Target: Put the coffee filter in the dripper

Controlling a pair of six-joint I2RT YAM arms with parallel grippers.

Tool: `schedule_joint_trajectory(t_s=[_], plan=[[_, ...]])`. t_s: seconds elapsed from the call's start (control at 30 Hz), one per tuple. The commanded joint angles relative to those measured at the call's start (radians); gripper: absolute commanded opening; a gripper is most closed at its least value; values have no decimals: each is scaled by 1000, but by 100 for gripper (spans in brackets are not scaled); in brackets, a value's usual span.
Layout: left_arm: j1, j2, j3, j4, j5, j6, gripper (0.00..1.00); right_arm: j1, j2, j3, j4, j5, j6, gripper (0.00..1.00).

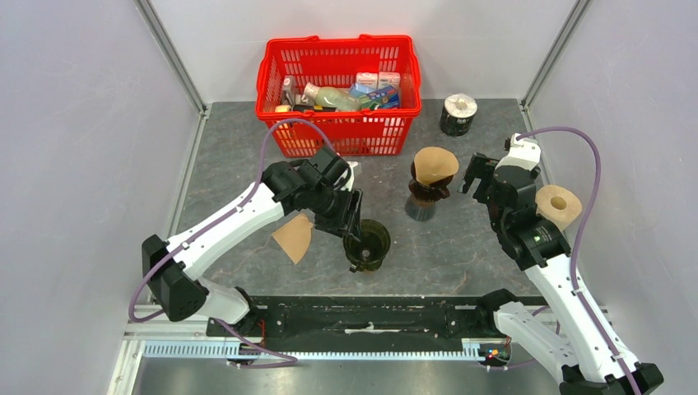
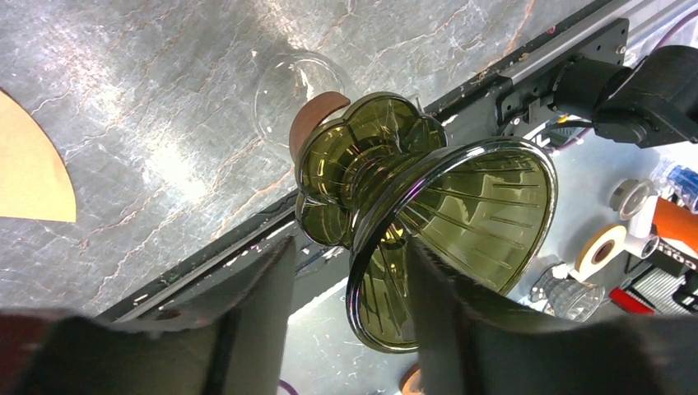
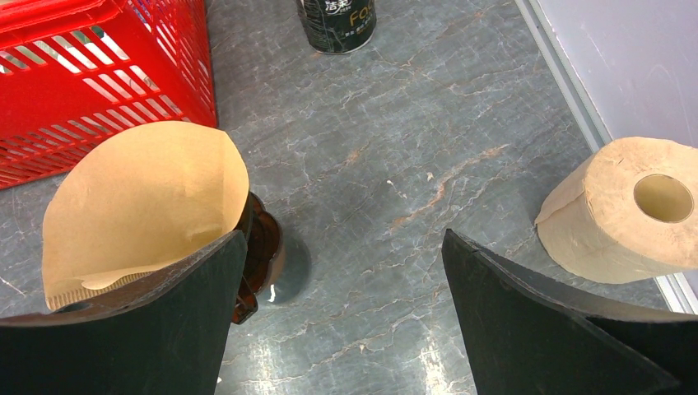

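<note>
Left gripper [image 2: 350, 251] open-jawed around dripper [image 2: 461, 214]; loose filter [image 1: 294, 237] lies on surface [image 1: 461, 247] just to its left. Right gripper [image 3: 343, 237] spread, empty, farther.

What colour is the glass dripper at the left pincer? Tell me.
Dripper: olive green; left wrist view.

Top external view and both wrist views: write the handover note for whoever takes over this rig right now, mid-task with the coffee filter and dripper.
Left gripper: open, jaws either side of the green dripper's rim, not clamped.
Right gripper: open, empty, facing the brown dripper, which already holds a filter.
Loose filter: flat on the table, left of the green dripper.
Done: nothing in the green dripper yet.
Left: likely pick up the loose filter and seat it there.
</note>
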Motion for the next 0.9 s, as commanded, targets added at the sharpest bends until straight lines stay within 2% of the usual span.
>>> schedule_joint_trajectory(t_s=[0.0,0.07,0.1,0.17,0.33,0.5,0.57,0.67,0.87], plan=[[-6,-67,57,28,-58,26,66,2,-5,-3,17,24,-5,97],[-6,-93,73,23,-102,21,82,2,-7,-3,17,27,-5,97],[-6,-112,79,20,-127,16,86,2,-8,-3,17,27,-4,97],[-6,-152,81,21,-206,-7,87,2,-10,-2,16,28,-5,97],[4,-261,37,-9,-543,-161,89,2,-14,-3,14,32,-5,97],[87,-333,-46,-94,-777,-341,90,2,-20,-4,14,44,-4,97],[164,-339,-100,-88,-768,-357,90,2,-21,-4,13,42,-4,97],[315,-308,-187,-57,-646,-326,91,2,-23,-4,10,47,-4,97],[388,-244,-392,145,-594,-331,92,3,-20,-4,9,48,-6,97]])
